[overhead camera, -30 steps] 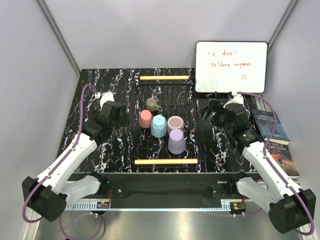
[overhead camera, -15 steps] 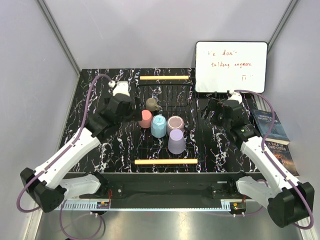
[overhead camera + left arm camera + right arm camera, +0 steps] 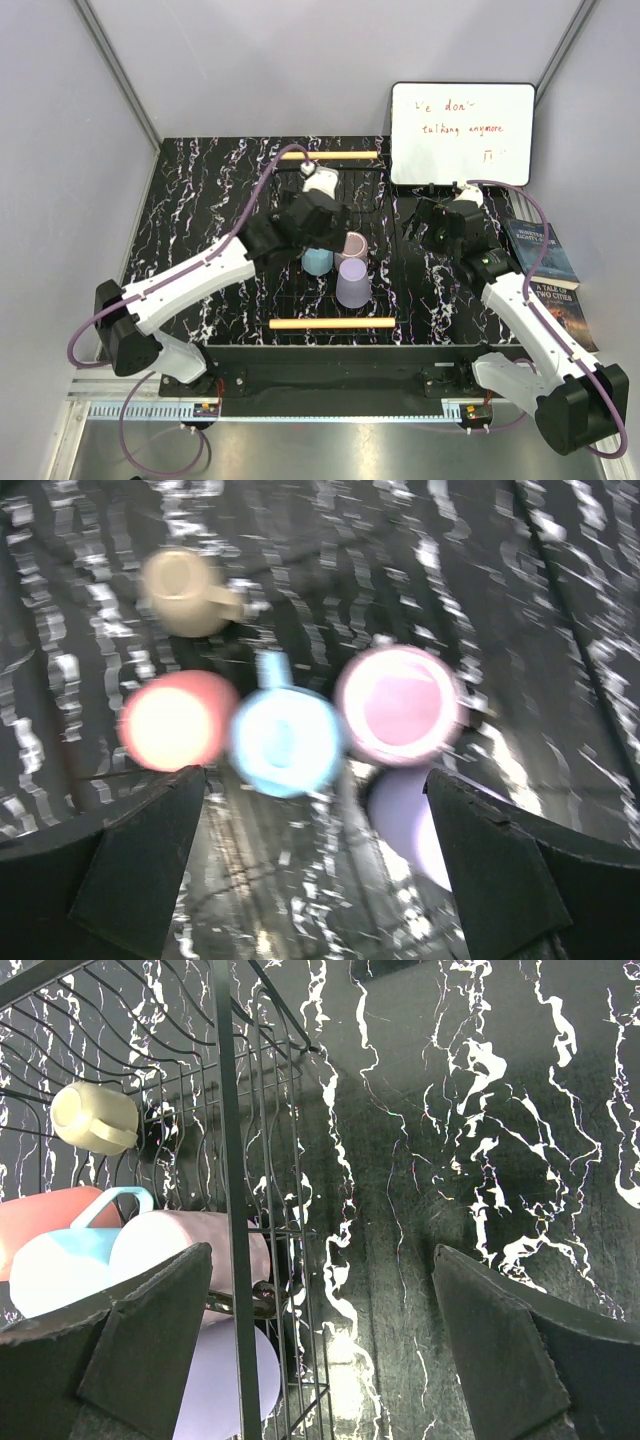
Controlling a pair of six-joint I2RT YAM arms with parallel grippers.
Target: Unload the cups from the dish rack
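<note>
Black wire dish rack (image 3: 331,323), five cups (image 3: 168,723) aboard; left gripper (image 3: 315,775) hovers above, jaws apart, empty; right gripper (image 3: 322,1260) at rack's 3 o'clock, likewise apart. Step: first-pick approach. Next, likely: descend, clamp light blue cup (image 3: 285,742).

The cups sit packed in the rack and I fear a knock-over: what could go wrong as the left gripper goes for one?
The open left gripper hangs over the light blue cup, close between the coral cup and the mauve cup; a finger coming down could strike a neighbour. The dish rack has upright wires that might snag a cup being lifted. The left wrist view is blurred, so aim may be off.
</note>
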